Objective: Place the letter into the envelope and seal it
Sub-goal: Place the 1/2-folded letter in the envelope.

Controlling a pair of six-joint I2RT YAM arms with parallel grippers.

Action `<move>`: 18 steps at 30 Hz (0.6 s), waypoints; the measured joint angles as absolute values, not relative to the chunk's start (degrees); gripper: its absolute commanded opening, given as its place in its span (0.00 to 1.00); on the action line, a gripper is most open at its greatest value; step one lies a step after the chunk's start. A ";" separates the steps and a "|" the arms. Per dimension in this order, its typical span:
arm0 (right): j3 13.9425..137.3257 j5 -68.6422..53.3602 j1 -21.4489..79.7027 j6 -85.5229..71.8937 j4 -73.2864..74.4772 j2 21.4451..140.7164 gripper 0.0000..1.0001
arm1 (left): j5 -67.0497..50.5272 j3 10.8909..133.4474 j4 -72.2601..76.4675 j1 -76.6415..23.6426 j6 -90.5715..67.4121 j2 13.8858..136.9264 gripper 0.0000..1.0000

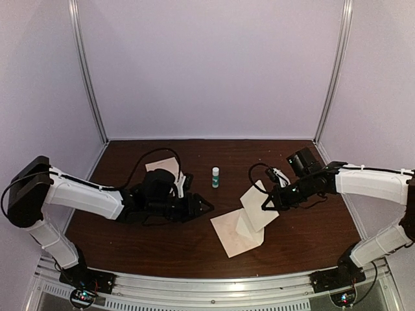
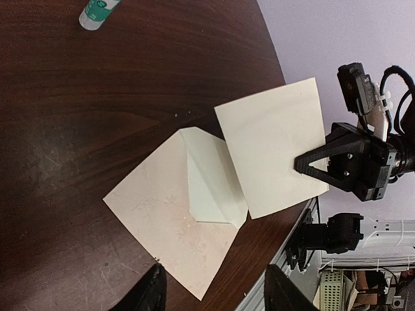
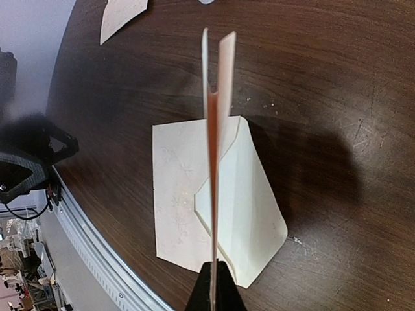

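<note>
right tool, clamped shut on the letter just above the envelope, may shove it aside if lowered skewed; left tool hangs half-open, empty.

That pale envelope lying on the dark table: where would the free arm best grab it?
Probably the small pale beige paper envelope's corner nearest the open left gripper, sliding in low from the left: it lies flat, its pointed flap open toward the right gripper, which holds the folded cream letter above that side.
</note>
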State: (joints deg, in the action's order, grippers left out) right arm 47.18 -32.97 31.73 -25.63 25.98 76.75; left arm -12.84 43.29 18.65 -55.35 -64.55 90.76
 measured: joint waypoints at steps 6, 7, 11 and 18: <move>47.18 -31.97 31.09 -24.21 26.61 78.96 0.00 | -16.58 43.29 22.15 -55.35 -66.67 96.49 0.54; 47.13 -31.79 31.09 -24.03 26.76 79.11 0.00 | -17.08 43.29 22.83 -55.35 -67.05 97.32 0.55; 45.82 -31.31 31.09 -23.68 26.94 79.20 0.00 | -18.96 43.29 24.95 -55.35 -68.55 100.12 0.55; 43.77 -30.55 31.09 -23.73 27.24 79.20 0.00 | -21.96 43.29 27.97 -55.35 -70.22 103.46 0.55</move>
